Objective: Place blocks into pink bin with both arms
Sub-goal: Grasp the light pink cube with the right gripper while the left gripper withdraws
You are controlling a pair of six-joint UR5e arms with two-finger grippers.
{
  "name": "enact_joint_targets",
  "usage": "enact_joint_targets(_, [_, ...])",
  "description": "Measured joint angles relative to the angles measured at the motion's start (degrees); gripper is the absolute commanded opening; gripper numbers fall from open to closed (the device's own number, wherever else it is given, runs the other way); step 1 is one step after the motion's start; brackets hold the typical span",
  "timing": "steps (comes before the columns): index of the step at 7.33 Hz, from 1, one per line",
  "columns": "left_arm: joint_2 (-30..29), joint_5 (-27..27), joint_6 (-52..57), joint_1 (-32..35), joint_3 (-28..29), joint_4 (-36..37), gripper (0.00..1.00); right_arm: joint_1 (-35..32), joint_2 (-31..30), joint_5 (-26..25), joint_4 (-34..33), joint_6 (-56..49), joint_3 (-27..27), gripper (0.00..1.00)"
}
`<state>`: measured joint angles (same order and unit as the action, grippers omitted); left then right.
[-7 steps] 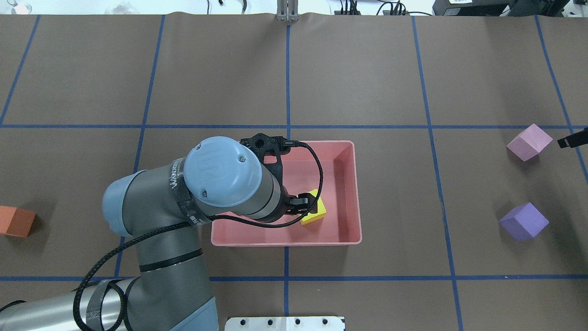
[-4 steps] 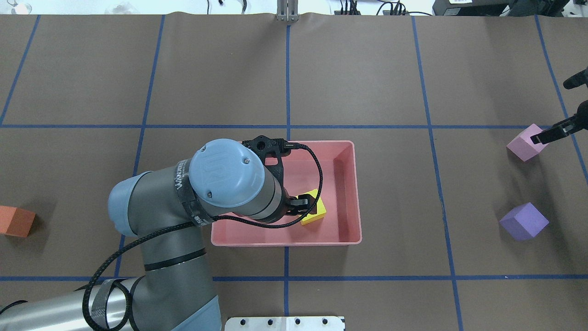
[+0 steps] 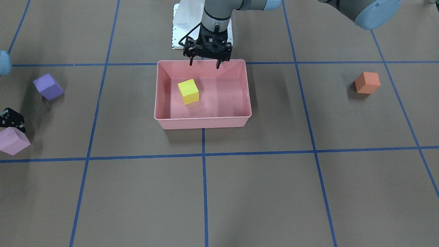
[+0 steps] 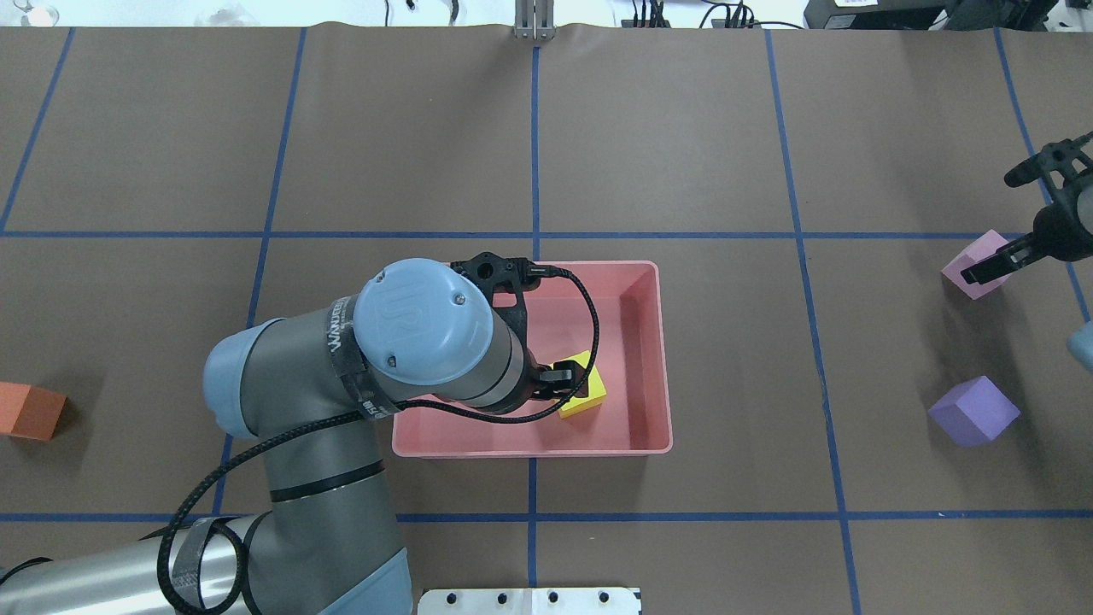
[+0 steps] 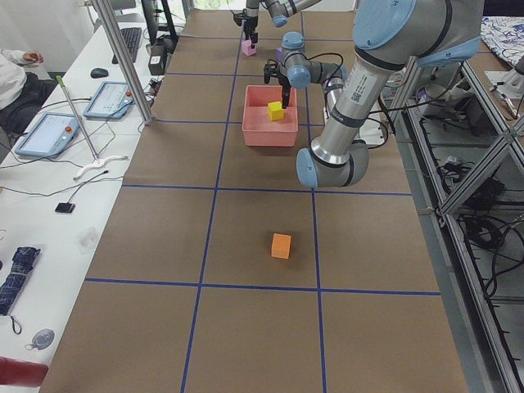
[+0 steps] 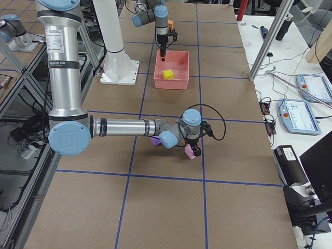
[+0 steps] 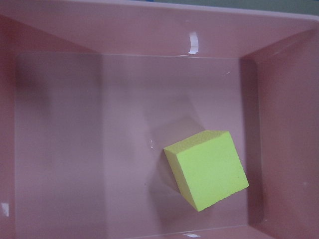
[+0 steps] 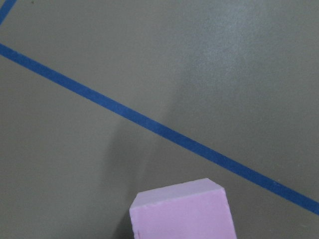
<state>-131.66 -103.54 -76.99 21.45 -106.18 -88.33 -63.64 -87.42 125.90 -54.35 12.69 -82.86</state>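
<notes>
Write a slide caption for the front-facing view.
Left pincer hangs open over the pink bin, yellow block inside; orange block, purple block and light-pink block lie outside.

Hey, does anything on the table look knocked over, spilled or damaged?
Nothing stands out. The pink bin sits upright with the yellow block flat inside, merely turned askew to its walls; the orange block, purple block and light pink block rest intact on the table.

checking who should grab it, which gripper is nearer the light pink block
Right. The right gripper is at the light pink block, over its top; the left gripper hangs open over the pink bin, well away from it.
</notes>
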Motion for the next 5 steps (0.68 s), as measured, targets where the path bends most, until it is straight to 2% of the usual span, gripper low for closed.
enact_joint_targets(1, [0.02,0.00,0.00,0.00,0.00,0.00,1.00,0.41,0.80,-0.36,-0.10,0.14,1.01,0.12])
enact_joint_targets(2, [0.06,0.00,0.00,0.00,0.00,0.00,1.00,0.58,1.43,-0.43,-0.35,0.25,1.34,0.05])
enact_joint_targets(4, [0.15,0.02,1.28,0.38,-0.61,0.15,1.00,0.57,2.68,0.35,-1.20,3.49,0.05,0.05])
enact_joint_targets(5, [1.38,-0.03,3.90,0.92,-2.30,0.46,1.00,0.55,3.36,1.51,-2.94,8.41,-2.15,0.06])
